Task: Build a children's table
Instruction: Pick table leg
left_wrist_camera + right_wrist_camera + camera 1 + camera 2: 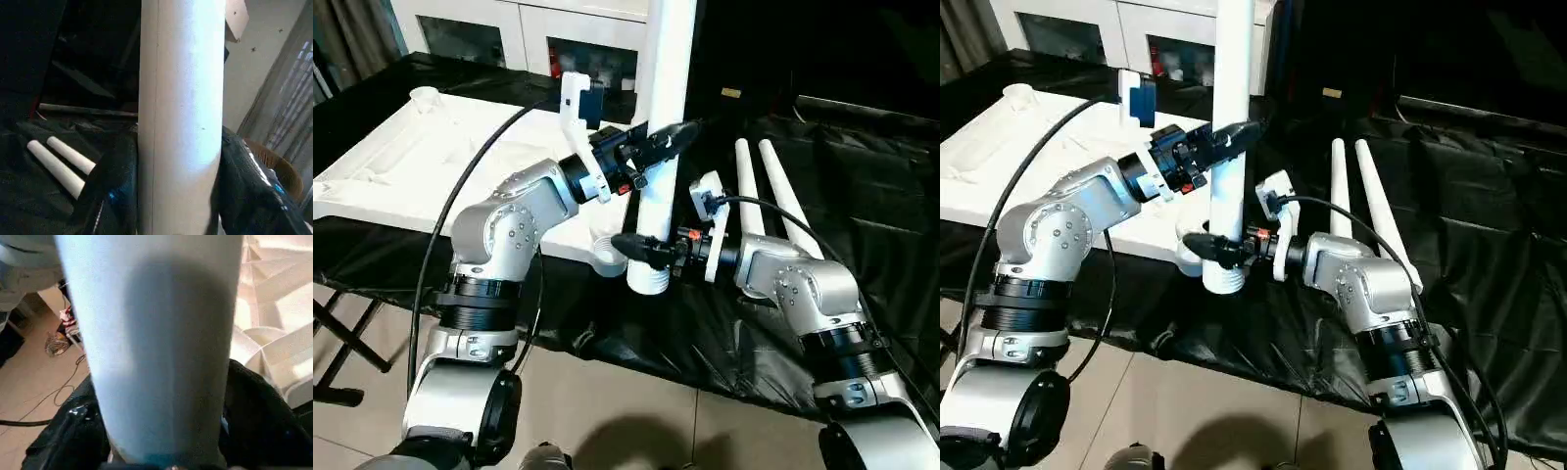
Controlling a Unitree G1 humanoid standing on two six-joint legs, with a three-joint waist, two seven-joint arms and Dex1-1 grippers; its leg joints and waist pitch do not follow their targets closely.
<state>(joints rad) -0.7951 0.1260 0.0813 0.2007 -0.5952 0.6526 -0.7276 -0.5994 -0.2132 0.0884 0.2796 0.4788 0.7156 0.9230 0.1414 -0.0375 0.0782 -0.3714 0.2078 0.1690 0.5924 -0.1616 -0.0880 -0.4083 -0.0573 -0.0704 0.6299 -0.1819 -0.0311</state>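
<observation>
Head view: an upright white leg (pixel 662 147) stands at the white tabletop's (pixel 401 166) near corner socket (pixel 605 257). The left tool (pixel 677 134) clamps it high and the right tool (pixel 636 249) grips near its base. Two spare legs (pixel 773 196) lie at three o'clock on black sheeting (pixel 881 215); a cabinet (pixel 519 34) stands at twelve.

Left wrist: black fingers (pixel 110 191) flank the leg.

Right wrist: fingers (pixel 254 421) hug the leg beside the ribbed underside (pixel 274 293).

A black sheet (pixel 862 196) covers the desk, above a beige tiled floor (pixel 636 421). Behind stands a white cabinet (pixel 499 29) with glass doors (contents too dim to tell). Grey curtains (pixel 288 88) hang nearby.
</observation>
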